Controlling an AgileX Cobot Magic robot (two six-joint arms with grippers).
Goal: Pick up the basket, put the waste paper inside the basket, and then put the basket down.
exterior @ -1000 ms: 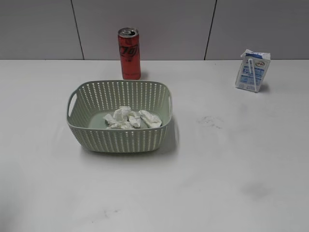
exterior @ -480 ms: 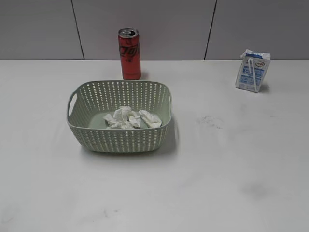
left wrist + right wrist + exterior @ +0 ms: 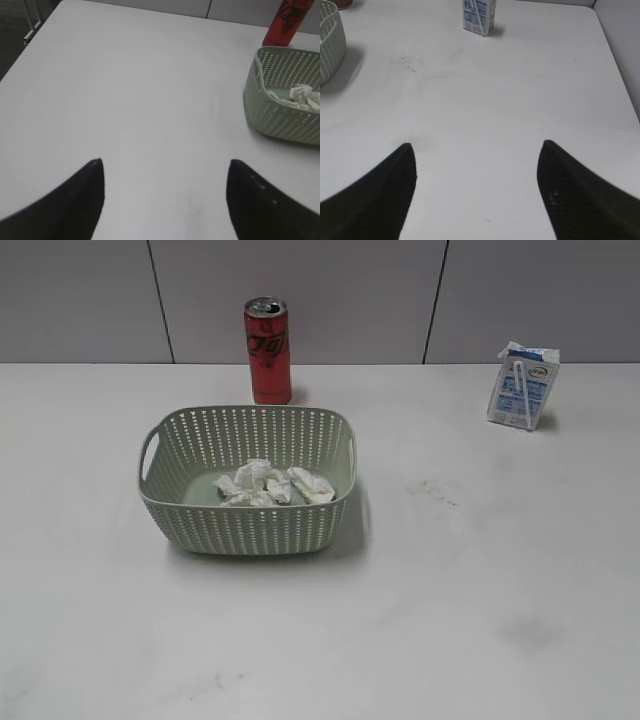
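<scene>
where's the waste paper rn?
The waste paper lies inside the basket, left of centre in the exterior view, in front of the red can.

one basket [image 3: 250,525], one can [image 3: 268,350], one carton [image 3: 524,386], several paper wads [image 3: 272,484].

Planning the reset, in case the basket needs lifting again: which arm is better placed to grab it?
Probably the left. Its view has the basket with its waste paper near, ahead-right of open fingers; the right wrist view catches only the basket's edge, far left.
</scene>
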